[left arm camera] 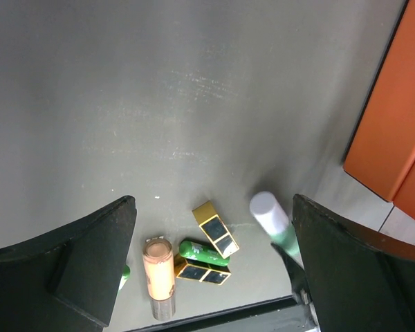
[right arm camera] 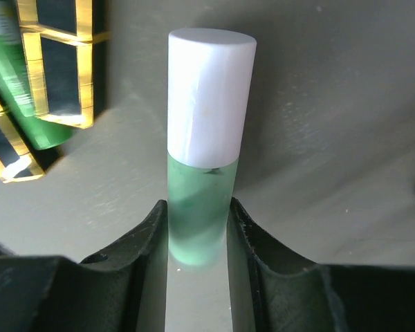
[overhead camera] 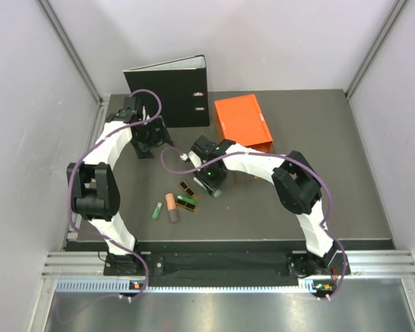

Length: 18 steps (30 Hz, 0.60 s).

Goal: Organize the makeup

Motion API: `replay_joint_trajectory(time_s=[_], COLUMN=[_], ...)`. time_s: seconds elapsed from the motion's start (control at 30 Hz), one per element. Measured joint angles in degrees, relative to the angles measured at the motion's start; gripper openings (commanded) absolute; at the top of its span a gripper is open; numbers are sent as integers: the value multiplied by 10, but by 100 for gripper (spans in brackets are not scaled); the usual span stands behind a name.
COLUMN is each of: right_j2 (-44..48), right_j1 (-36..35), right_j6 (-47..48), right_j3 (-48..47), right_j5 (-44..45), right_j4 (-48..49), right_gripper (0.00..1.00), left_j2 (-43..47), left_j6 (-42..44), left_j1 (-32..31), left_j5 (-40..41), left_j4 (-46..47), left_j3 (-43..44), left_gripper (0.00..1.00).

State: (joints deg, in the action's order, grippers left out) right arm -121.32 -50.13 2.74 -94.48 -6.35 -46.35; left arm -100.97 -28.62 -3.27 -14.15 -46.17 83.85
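Right claw (right arm camera: 197,232) clamped on the mint tube (right arm camera: 209,104) with its lilac cap, low over the tabletop (overhead camera: 277,214), near the other makeup (overhead camera: 180,203). Left claw (overhead camera: 144,146) gapes wide, empty. Step, likely: placing this tube. Next: pick a spot, set down, release.

Mint tube (right arm camera: 207,145) with lilac cap; orange box (overhead camera: 243,122); black binder (overhead camera: 169,90).

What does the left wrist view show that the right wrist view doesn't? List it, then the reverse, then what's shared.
Left wrist only: the peach tube and the open left claw. Right wrist only: both fingers of the right claw gripping the lilac tube at its mint body. Both: that tube, the green stick, the black cases.
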Motion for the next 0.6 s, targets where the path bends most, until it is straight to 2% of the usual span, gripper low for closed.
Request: replay_joint_trajectory(time_s=[0.2, 0.37, 0.6], right_j2=[61, 126, 210], right_j1=[-17, -18, -18], right_j6=[7, 13, 53], right_j3=[-6, -47, -58], right_j5=[-17, -34, -12], right_j4=[-3, -8, -14], right_gripper=[0, 0, 0], left_j2=[0, 0, 0], left_j6=[0, 0, 0], left_j1=[0, 0, 0], left_j5=[-4, -10, -20], left_j4=[6, 13, 26], left_j3=[-10, -10, -10], left_gripper=[99, 99, 99])
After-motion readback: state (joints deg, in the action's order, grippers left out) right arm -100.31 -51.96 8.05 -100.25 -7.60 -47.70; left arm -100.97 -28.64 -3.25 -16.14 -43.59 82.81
